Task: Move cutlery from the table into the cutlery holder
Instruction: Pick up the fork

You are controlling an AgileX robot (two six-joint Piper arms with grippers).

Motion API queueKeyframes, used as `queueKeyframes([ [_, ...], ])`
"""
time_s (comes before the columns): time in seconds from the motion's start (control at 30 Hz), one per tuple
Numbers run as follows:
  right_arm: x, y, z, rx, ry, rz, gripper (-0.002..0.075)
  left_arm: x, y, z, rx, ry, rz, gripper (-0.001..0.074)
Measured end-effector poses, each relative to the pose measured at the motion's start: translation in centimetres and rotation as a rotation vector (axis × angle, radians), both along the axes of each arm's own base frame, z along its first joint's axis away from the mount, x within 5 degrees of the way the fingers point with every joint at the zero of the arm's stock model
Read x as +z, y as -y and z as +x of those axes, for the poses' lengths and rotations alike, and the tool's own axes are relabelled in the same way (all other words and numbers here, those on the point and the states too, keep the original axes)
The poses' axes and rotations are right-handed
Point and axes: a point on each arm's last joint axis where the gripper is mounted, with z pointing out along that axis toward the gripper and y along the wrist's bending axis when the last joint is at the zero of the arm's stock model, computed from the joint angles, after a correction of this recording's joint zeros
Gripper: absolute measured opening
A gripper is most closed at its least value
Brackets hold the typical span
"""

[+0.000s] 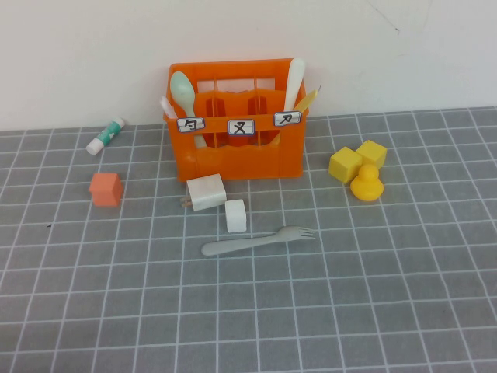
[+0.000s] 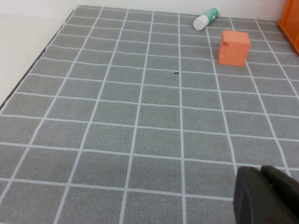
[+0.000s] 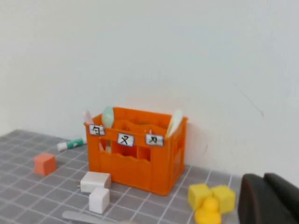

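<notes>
The light grey fork (image 1: 256, 240) lies flat on the grey gridded mat in front of the orange cutlery holder (image 1: 233, 148), tines toward the right. Its handle end shows in the right wrist view (image 3: 81, 216). The holder (image 3: 135, 158) stands by the back wall and holds a mint-green spoon (image 1: 183, 92) in its left compartment and a white utensil (image 1: 294, 81) in its right one. Neither arm shows in the high view. My left gripper (image 2: 260, 169) is shut and empty over bare mat at the left. My right gripper (image 3: 262, 176) is shut and empty, high at the right, facing the holder.
Two white blocks (image 1: 206, 192) (image 1: 235, 215) sit between the holder and the fork. A salmon cube (image 1: 106, 189) and a glue stick (image 1: 106, 136) are at the left. Two yellow cubes (image 1: 357, 159) and a yellow duck (image 1: 366, 185) are at the right.
</notes>
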Motion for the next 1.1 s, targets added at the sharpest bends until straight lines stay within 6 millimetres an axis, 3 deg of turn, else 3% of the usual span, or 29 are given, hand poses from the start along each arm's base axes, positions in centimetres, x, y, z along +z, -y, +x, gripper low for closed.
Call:
queueKeyframes([
  [0.2, 3.5, -1.0, 1.0, 0.125, 0.035, -0.345, -0.0003, 0.0, 0.0, 0.0, 0.0, 0.0, 0.0, -0.0001],
  [0.37, 5.3, -1.7, 4.2, 0.261, -0.108, -0.566, -0.0003, 0.0, 0.0, 0.0, 0.0, 0.0, 0.0, -0.0001],
  [0.53, 6.8, -2.5, 9.4, 0.426, -0.309, -0.656, -0.0003, 0.0, 0.0, 0.0, 0.0, 0.0, 0.0, -0.0001],
  [0.8, 7.7, -4.5, 18.5, 0.71, -0.561, -0.754, -0.0003, 0.0, 0.0, 0.0, 0.0, 0.0, 0.0, -0.0001],
  [1.1, 5.4, -10.9, 27.1, 0.837, -0.583, -1.08, -0.0003, 0.0, 0.0, 0.0, 0.0, 0.0, 0.0, -0.0001],
])
